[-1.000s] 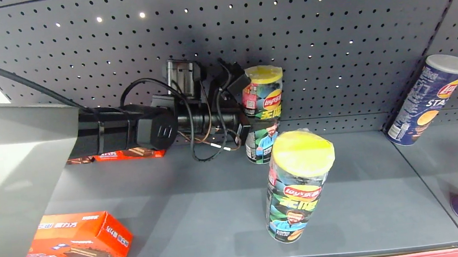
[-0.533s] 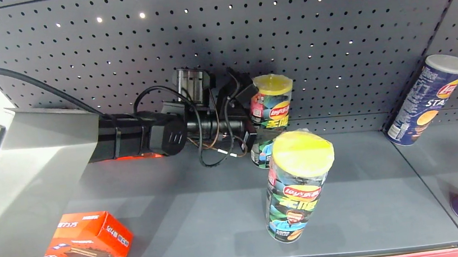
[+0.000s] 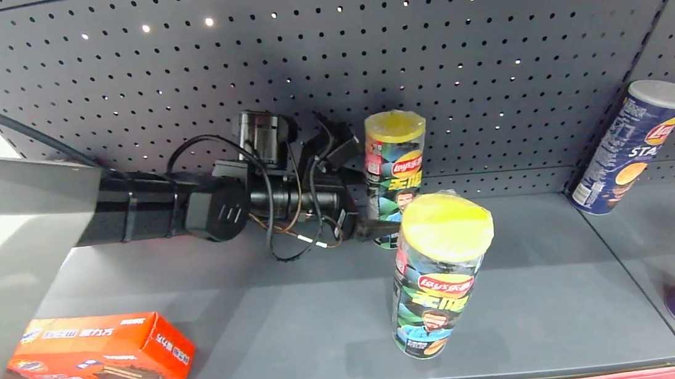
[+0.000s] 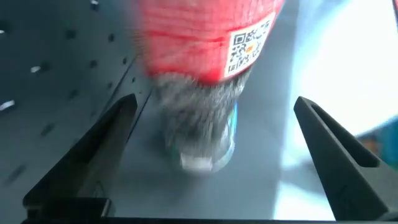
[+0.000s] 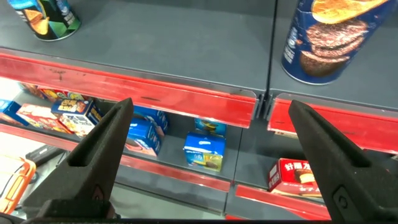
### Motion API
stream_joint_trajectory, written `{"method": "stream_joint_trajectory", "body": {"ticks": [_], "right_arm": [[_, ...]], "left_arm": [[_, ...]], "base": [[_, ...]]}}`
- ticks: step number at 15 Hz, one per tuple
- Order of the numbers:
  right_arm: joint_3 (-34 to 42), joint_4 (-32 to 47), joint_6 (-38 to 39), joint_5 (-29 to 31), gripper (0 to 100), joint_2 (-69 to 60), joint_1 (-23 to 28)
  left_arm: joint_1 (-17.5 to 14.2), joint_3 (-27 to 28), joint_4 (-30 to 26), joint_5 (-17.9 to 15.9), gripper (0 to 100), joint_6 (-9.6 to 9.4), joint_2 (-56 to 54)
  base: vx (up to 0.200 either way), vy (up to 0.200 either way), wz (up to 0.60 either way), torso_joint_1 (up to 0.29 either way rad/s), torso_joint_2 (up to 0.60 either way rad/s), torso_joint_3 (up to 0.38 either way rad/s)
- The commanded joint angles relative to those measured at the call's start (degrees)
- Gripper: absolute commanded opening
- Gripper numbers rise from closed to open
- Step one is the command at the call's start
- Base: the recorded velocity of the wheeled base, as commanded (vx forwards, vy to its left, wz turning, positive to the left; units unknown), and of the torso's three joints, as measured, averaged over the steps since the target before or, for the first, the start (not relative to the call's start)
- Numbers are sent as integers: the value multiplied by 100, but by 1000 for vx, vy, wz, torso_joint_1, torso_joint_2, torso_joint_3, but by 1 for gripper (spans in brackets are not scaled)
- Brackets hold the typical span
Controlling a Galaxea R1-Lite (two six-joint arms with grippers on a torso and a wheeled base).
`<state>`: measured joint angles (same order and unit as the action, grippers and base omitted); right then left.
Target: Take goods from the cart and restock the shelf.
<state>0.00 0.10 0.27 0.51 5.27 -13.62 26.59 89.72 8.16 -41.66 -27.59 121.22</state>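
Yellow-lidded chip can (image 3: 396,171) stands upright at the back of the shelf (image 3: 300,317), centre of the head view, close to the pegboard (image 3: 484,45). Your left end effector (image 4: 214,106) is released, its jaws spread on either side of the can and clear of it. If you back out crooked, a finger could clip the can low and topple it onto the matching can (image 3: 438,272) just in front, so withdraw straight. Both cans are lidded, their contents hidden, and your right end effector (image 5: 208,109) hangs spread and empty above boxes (image 5: 204,149) stocked lower down.

R gripper (image 5: 210,106), jaws apart, facing shelf (image 5: 186,43) w/ blue can (image 5: 329,37).
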Motion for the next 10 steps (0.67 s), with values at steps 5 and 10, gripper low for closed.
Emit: {"method": "stream_joint_trajectory", "body": {"ticks": [5,10], "right_arm": [[0,-1,0,2,100,9,-1],[0,-1,-9,2,100,9,-1]], "left_arm": [[-233,-948,19,316,100,-10,-1092],[57,-965,46,1116,100,25,-1171]], "base": [[0,0,0,0,0,0],[0,0,0,0,0,0]]}}
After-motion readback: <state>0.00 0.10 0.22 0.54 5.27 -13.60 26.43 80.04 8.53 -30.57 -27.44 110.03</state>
